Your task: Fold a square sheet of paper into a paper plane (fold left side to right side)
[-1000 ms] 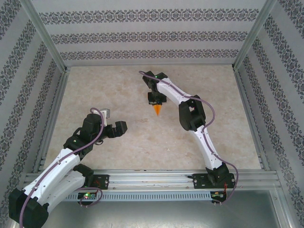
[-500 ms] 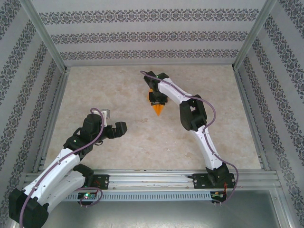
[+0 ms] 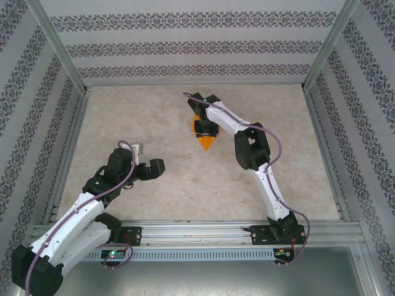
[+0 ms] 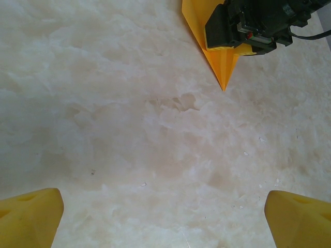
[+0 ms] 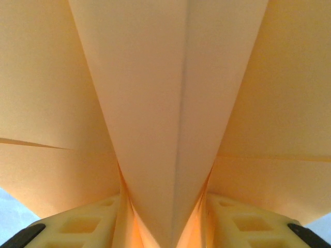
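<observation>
Now my right gripper [image 3: 205, 131] is letting go. A second ago its jaws were nearly closed on the square sheet of paper [image 3: 207, 143], and from above little more than the orange point showed below them. The jaws have since parted about halfway, and orange now shows on both sides of the gripper as the folded layers spring outward.

From the right wrist, the paper's central keel runs down between my two yellow fingers [image 5: 83, 222] with a glowing gap at each side, so I judge the pinch released.

The paper lies at the middle of the table [image 3: 154, 123], nose toward my bases, directly under the right gripper.

My left gripper [image 3: 154, 168] has not moved. Its jaws are fully spread, hovering over bare surface, well apart from the paper.

Judgement: the sheet is already a pointed dart, so this release most likely ends a crease-pressing step. Because the folds are relaxing, the crease may need checking.
</observation>
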Robot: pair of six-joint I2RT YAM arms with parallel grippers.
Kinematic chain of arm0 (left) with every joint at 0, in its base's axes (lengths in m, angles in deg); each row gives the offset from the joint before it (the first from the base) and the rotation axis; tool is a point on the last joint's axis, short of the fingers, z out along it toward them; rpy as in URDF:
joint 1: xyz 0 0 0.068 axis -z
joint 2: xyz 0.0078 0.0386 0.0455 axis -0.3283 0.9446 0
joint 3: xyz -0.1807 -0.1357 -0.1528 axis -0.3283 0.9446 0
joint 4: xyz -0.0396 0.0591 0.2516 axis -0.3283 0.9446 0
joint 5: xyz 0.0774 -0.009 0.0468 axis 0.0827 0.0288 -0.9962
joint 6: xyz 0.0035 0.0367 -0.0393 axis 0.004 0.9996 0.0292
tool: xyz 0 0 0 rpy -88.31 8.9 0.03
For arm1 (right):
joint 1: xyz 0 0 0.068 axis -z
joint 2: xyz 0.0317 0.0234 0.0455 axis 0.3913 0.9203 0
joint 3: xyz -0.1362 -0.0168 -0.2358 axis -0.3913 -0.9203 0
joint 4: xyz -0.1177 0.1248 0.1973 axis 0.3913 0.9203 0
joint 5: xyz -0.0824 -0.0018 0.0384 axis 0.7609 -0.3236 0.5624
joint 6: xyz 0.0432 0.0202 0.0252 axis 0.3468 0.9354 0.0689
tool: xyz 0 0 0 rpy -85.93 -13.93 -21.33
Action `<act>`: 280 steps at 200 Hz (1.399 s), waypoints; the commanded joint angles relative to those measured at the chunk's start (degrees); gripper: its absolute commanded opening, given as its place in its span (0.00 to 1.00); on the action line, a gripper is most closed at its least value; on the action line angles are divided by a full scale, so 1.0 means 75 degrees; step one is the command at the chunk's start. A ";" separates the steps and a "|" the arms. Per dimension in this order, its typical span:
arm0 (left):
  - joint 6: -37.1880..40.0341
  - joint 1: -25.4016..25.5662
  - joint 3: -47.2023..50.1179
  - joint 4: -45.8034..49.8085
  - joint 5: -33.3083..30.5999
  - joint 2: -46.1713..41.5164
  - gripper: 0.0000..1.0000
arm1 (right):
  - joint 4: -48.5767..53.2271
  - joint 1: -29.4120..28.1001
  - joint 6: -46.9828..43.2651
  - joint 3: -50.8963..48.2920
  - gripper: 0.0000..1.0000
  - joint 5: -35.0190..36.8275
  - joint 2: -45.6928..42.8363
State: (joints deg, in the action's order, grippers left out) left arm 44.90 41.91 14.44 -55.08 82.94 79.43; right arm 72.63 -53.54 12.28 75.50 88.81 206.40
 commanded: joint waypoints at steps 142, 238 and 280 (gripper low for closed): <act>0.0140 -0.0147 -0.0216 0.0284 -0.0057 -0.0026 1.00 | 0.0412 -0.0066 -0.0242 -0.0076 0.44 0.0162 -0.0591; 0.0219 -0.0140 -0.0322 0.0388 -0.0167 -0.0071 1.00 | 0.0623 -0.0152 -0.0447 -0.0215 0.49 0.0319 -0.1020; 0.0126 -0.0168 -0.0313 0.0275 -0.0361 -0.0183 1.00 | 0.0658 -0.0234 -0.0729 -0.0601 0.56 0.0490 -0.1752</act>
State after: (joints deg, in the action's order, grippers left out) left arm 44.92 41.91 13.65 -53.84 82.06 79.23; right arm 75.71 -54.43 8.91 72.68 90.15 199.05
